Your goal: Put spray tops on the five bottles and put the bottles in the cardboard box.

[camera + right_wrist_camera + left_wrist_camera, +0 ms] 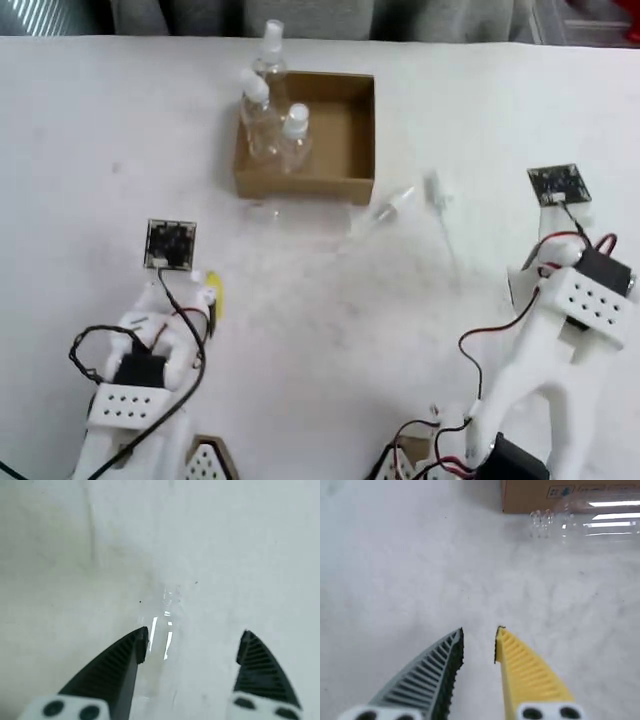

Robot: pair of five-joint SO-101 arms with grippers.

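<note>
From the high view, I am seeing the cardboard box point(300, 186) sitting far across the table point(100, 150), a little left of centre. Three bottles with spray tops are standing along its left side: the far bottle point(270, 52), the middle bottle point(256, 100) and the near bottle point(295, 130). I cannot tell whether the far bottle is standing inside the box or just behind it. Just right of the box, a loose spray top point(393, 206) is lying on the table. A second spray top point(433, 188) is lying beside it, its thin tube trailing toward the near side. My left arm point(150, 350) is resting near left and my right arm point(560, 300) near right, both well apart from the box.

The left wrist view is showing my left gripper point(479, 630) with its grey and yellow fingers a little apart, holding nothing, above bare table. It is also making plain an uncapped clear bottle point(600, 517) lying on its side just in front of the box's near wall, where the high view is giving little more than a faint glint.

The right wrist view is showing my right gripper point(192, 632) spread wide. A second clear bottle point(165, 630) is lying on the table between its black fingers, which are not clamping it. I am making it out mostly by its bright reflections.
</note>
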